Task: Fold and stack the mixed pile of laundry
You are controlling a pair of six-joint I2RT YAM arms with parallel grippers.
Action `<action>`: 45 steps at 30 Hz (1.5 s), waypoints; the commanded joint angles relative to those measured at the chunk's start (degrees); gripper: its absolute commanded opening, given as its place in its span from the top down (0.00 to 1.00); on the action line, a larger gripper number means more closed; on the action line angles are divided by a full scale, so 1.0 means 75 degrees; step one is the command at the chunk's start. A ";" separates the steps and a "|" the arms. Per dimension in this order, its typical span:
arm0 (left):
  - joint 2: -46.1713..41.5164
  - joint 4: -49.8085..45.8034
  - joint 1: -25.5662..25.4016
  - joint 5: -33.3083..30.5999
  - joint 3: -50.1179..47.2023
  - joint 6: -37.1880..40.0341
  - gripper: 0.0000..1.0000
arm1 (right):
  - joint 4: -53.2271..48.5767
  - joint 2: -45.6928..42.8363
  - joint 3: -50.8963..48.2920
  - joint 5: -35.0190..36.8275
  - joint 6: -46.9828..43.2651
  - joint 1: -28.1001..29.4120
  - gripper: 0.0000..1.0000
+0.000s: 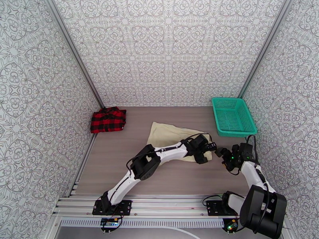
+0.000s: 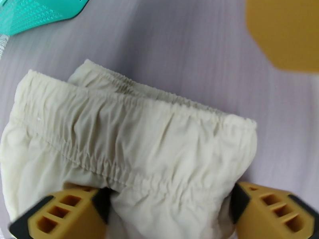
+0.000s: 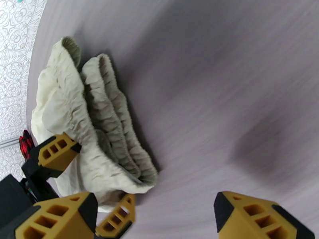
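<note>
A cream-beige cloth point(image 1: 169, 135) with a gathered elastic band lies spread in the middle of the table, its right end bunched in folds point(image 3: 99, 116). My left gripper point(image 1: 207, 148) is down on that right end. Its yellow fingers point(image 2: 60, 214) stand wide apart, open, with the bunched cloth point(image 2: 131, 148) between them. From the right wrist, the left gripper point(image 3: 87, 184) straddles the cloth's corner. My right gripper point(image 3: 159, 224) hovers open over bare table just right of the cloth, close to the left one point(image 1: 219, 151). The red-and-black checked shirt point(image 1: 108, 120) lies folded at the back left.
A teal mesh basket point(image 1: 233, 116) stands at the back right, its corner showing in the left wrist view point(image 2: 36, 10). Patterned walls close in the table point(image 1: 119, 172) on three sides. A blurred yellow finger point(image 2: 283, 32) of the right gripper shows beyond the cloth.
</note>
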 commanded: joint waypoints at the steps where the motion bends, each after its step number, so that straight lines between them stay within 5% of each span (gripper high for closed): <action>1: 0.0255 -0.0651 -0.0128 -0.0521 -0.0062 0.0635 0.49 | 0.0087 -0.0055 0.0082 -0.0395 -0.0029 0.0009 0.18; 5: -0.0321 -0.0050 -0.0013 -0.0628 -0.1005 0.0505 0.80 | 0.0228 0.0225 0.0073 -0.0791 0.0069 0.0009 0.20; 13: -0.2322 0.1577 0.0350 -0.0214 -0.3233 0.0018 1.00 | 0.1399 0.0641 -0.0102 -0.2174 0.1118 0.0277 0.20; 21: -0.3010 0.2110 0.0507 0.0065 -0.3899 -0.0226 1.00 | 0.2878 0.1241 -0.0025 -0.2422 0.2498 0.1311 0.11; 29: -0.3154 0.2237 0.0519 0.0178 -0.4136 -0.0316 1.00 | 0.6019 0.2386 -0.0530 -0.2841 0.4861 0.2004 0.04; 45: -0.3409 0.2541 0.0613 0.0225 -0.4476 -0.0466 1.00 | 0.7965 0.4056 -0.0168 -0.2694 0.6040 0.2844 0.07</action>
